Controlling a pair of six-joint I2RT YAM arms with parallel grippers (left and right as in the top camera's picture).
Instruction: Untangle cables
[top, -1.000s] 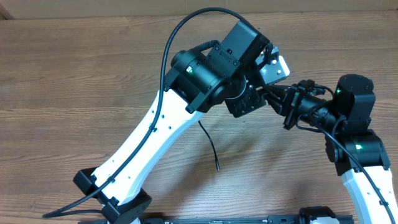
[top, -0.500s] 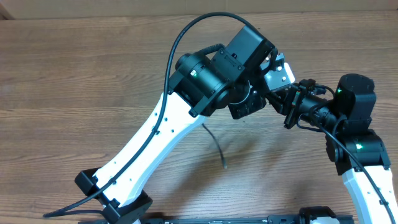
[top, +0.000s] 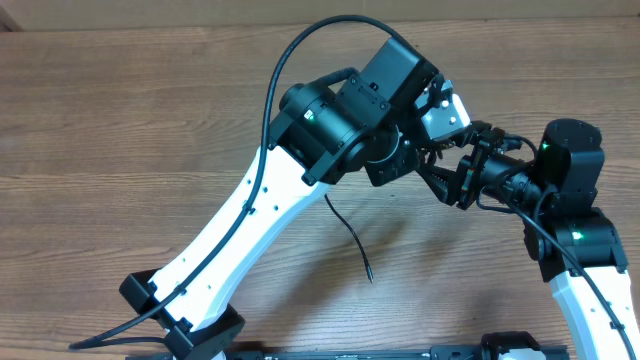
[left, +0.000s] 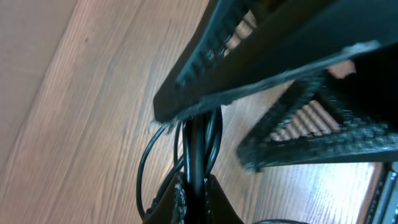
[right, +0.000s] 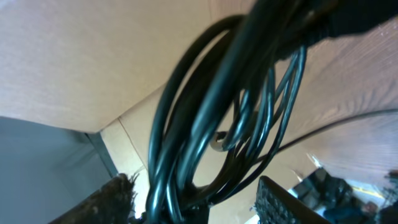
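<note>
The cables (right: 211, 112) are a bundle of thin black loops held up above the table between my two grippers. My left gripper (left: 194, 194) is shut on the bundle (left: 193, 143), which runs up from between its fingers. My right gripper (right: 194, 190) stands open, with the loops passing loosely through the wide gap between its fingers. From overhead the left gripper (top: 418, 152) and right gripper (top: 438, 163) meet tip to tip, and the bundle itself is hidden under them. One loose cable end (top: 350, 240) hangs down toward the table below the left arm.
The wooden table (top: 120, 120) lies under both arms. The left arm's white link (top: 240, 240) crosses the middle diagonally, and its thick black wire (top: 290, 60) arches above. The right arm's wrist and forearm show at the right edge.
The left gripper closed on the bundle, then the right gripper opened and let go of it. The hanging cable end swung down and to the right.
</note>
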